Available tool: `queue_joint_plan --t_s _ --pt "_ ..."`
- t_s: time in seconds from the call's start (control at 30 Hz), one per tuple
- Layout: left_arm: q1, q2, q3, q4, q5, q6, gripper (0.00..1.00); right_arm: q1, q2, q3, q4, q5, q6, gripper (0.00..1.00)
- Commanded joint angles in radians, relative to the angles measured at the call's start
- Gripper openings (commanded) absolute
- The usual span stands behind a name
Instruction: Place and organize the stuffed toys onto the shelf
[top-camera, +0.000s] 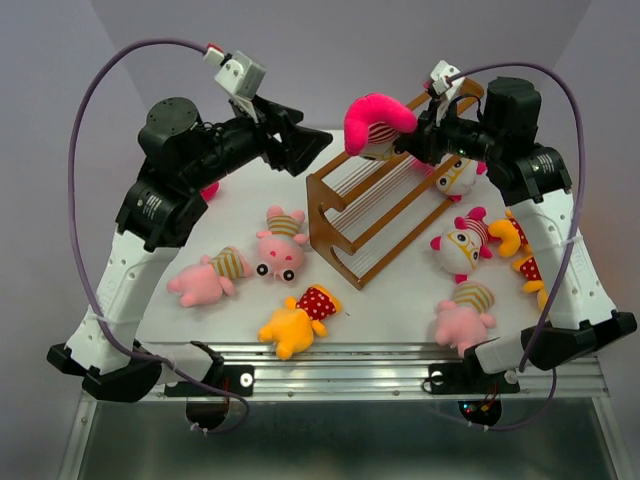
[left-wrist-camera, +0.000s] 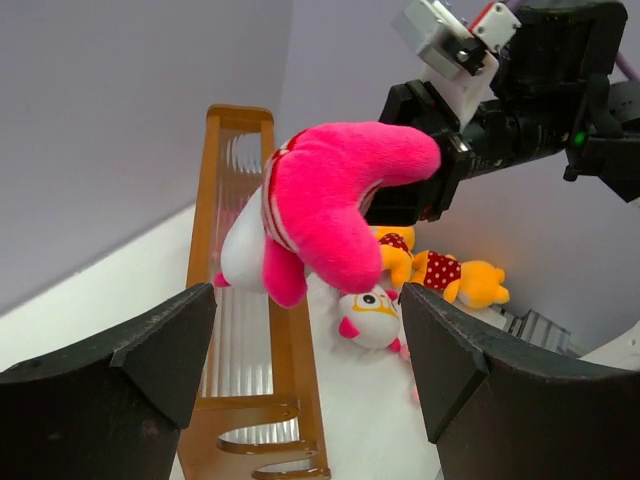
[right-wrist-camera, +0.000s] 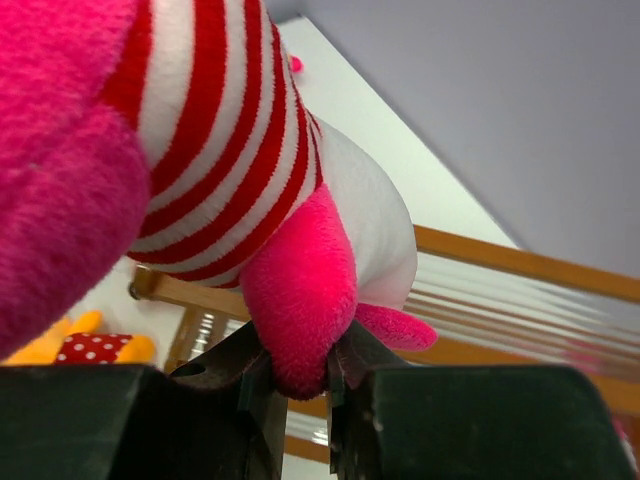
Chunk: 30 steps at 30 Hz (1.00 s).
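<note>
Looking at that moment, what did my right gripper hold, and where?

— Your right gripper (right-wrist-camera: 300, 372) was closed narrow on one limb of the pink toy (top-camera: 378, 122), the one in the red-striped shirt. In the top view the toy hung over the far end of the shelf (top-camera: 372, 222), at about 12 o'clock of the table (top-camera: 400, 300). I could not tell whether it touched the upper tier.

— And my left gripper?

— Your left gripper (top-camera: 312, 150) stood wide and had nothing in it, at 9 o'clock of the toy, just beside the shelf.

— How would this toy handle?

— I judged it light and very soft. Pinched by a limb only, the body sagged and could swing or turn, so it might land lying down on the thin rods. A hold around the striped torso would seat it more upright, I think.

— The other toys?

— One other toy lay on the shelf's lower tier, the rest on the table at 8 o'clock and 4 o'clock of the shelf.
</note>
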Motion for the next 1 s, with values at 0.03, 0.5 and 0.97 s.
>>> queue_joint_plan --t_s 0.03,0.5,0.97 --pt "-0.076 0.085 0.095 -0.011 -0.045 0.098 0.85 -0.001 0.050 0.130 -0.205 0.241 -0.162 0.01" --pt "-0.167 0.374 0.282 -0.131 -0.129 0.069 0.81 -0.001 0.016 0.121 -0.229 0.258 -0.265 0.01" --pt "-0.144 0.376 0.269 -0.073 -0.143 -0.008 0.00 -0.001 0.010 0.114 -0.219 0.206 -0.210 0.05"
